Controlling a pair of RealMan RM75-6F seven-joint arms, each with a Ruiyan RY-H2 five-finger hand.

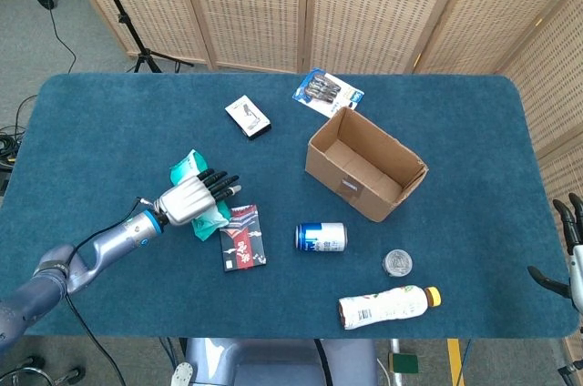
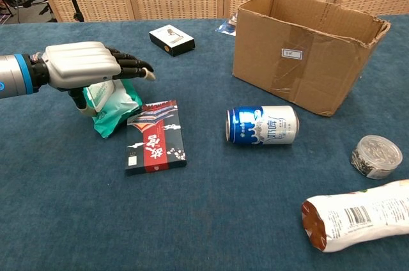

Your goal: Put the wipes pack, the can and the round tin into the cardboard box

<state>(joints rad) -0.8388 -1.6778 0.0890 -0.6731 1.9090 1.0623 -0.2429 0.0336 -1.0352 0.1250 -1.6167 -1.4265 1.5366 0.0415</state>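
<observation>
Wipes pack [image 2: 110,105] on table left of red packet [image 2: 155,137], under left hand [image 2: 86,66]; fingers flat, extended, grip not yet closed. Curl under pack edges, lift clear of packet, carry to cardboard box [image 2: 307,47]. Right hand [image 1: 574,254] idle, released.

The left hand [image 2: 89,66] is lying over the wipes pack [image 2: 110,106] at the table's left, fingers stretched out flat above it. Just right of the pack, touching its edge, a flat packet [image 2: 155,137] is lying on the table [image 1: 109,131]. Further right the can [image 2: 262,124] is lying on its side, before the cardboard box [image 2: 305,47]. The round tin [image 2: 377,156] is sitting right of the can, with a bottle [image 2: 358,215] lying nearer the front edge. Behind, a small box [image 1: 248,116] and a blister pack [image 1: 327,92] are lying. The right hand [image 1: 574,249] is hanging at the far right edge.
</observation>
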